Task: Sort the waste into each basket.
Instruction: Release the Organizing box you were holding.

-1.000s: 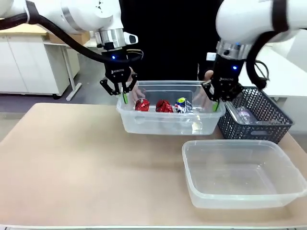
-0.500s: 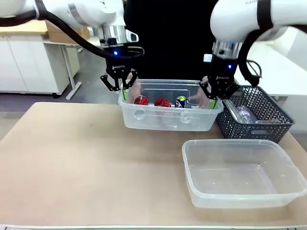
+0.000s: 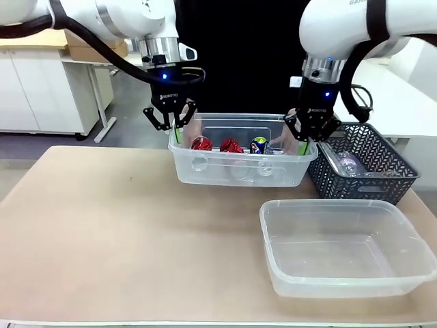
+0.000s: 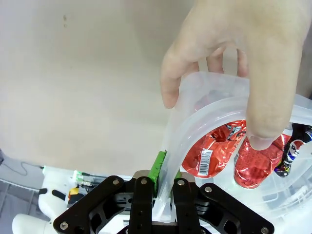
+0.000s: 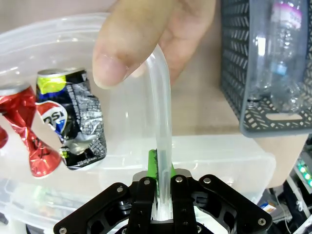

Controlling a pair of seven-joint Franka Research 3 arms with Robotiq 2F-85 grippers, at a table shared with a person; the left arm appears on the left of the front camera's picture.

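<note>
Left fingers [image 4: 142, 200] clamp shut on the left rim of the see-through rectangular plastic tub [image 3: 239, 174] at the desk's [image 3: 123, 232] far side, right fingers [image 5: 180, 200] on its right rim. Crushed red and blue metal cans [image 3: 231, 145] lie inside, between them.

bright, even light from overhead. the table [image 3: 102, 239] carries only faint soft shadows, under the empty tub [image 3: 341, 280] by its near right corner. small glints mark the far tub [image 3: 239, 171] and red cans [image 4: 209, 156]. wrist views bow at their edges; the hand [image 5: 146, 34] nearest the lens looks soft.
</note>
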